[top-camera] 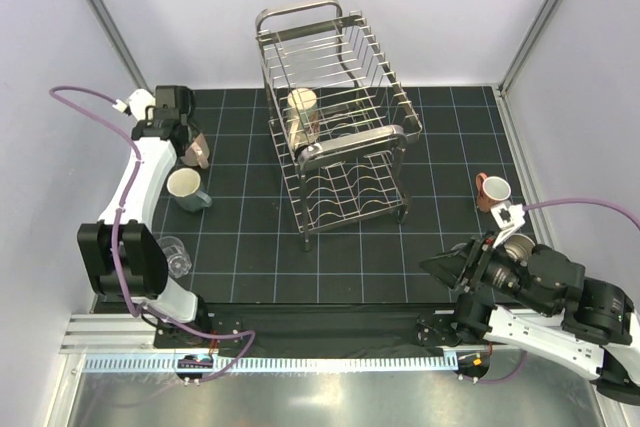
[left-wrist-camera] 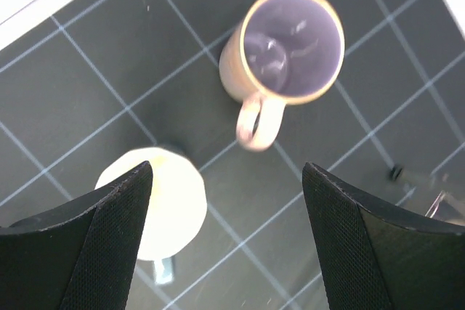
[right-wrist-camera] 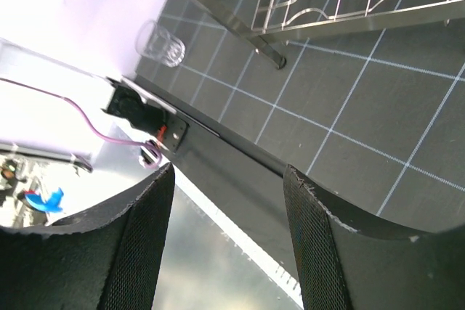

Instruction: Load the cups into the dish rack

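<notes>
Left claw (left-wrist-camera: pixel 227 172) spread wide, empty, hovering at 9 o'clock side of worktop (top-camera: pixel 250 247). Salmon mug (left-wrist-camera: pixel 290 41) upright at 1 o'clock from claw, handle pointing 7. Blue-grey mug (left-wrist-camera: pixel 163 201) at 8 o'clock, half under finger. Left arm nearer both. Dish rack (top-camera: pixel 335 117) off at 3 o'clock. Right claw (right-wrist-camera: pixel 229 179) open, empty.

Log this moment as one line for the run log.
left claw: open, empty, above pink mug | right claw: open, empty | dish rack: cream mug inside | glass tumbler: not loaded
</notes>
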`<state>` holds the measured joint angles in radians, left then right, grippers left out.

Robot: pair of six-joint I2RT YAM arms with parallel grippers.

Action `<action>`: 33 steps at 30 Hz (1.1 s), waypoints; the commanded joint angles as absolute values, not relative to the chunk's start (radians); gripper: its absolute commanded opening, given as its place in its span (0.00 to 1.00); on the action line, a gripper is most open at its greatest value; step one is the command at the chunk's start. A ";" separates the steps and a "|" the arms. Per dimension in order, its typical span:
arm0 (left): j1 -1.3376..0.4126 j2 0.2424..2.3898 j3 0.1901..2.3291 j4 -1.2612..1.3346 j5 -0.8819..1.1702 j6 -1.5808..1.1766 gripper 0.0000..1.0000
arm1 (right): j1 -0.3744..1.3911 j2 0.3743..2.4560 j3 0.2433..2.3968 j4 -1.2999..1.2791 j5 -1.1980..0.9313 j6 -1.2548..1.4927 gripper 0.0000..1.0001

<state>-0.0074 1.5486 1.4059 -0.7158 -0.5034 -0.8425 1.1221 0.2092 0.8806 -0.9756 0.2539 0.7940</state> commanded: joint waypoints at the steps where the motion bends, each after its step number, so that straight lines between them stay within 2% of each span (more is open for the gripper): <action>1: 0.006 1.578 1.394 -0.601 -0.606 -0.903 0.81 | 1.124 0.160 0.900 -0.991 0.326 0.844 0.63; 12: 0.133 1.799 1.470 -0.537 -0.529 -0.937 0.79 | 1.126 0.110 1.034 -1.157 0.460 0.874 0.63; 18: 0.140 1.868 1.488 -0.505 -0.515 -0.911 0.77 | 1.124 0.104 1.054 -1.177 0.479 0.884 0.63; 20: 0.141 1.878 1.486 -0.500 -0.512 -0.911 0.72 | 1.124 0.109 1.049 -1.174 0.477 0.885 0.63; 23: 0.143 1.899 1.493 -0.494 -0.494 -0.911 0.64 | 1.124 0.112 1.039 -1.170 0.471 0.885 0.63; 26: 0.144 1.910 1.493 -0.476 -0.471 -0.911 0.49 | 1.124 0.110 1.020 -1.164 0.462 0.900 0.63; 27: 0.144 1.914 1.496 -0.468 -0.462 -0.908 0.40 | 1.124 0.106 1.013 -1.160 0.456 0.903 0.63; 29: 0.147 1.928 1.503 -0.466 -0.456 -0.904 0.31 | 1.126 0.104 0.996 -1.152 0.446 0.916 0.63; 32: 0.150 1.931 1.514 -0.465 -0.443 -0.896 0.12 | 1.124 0.110 0.985 -1.146 0.445 0.917 0.63; 33: 0.153 1.930 1.513 -0.465 -0.439 -0.894 0.01 | 1.124 0.115 0.983 -1.144 0.446 0.919 0.63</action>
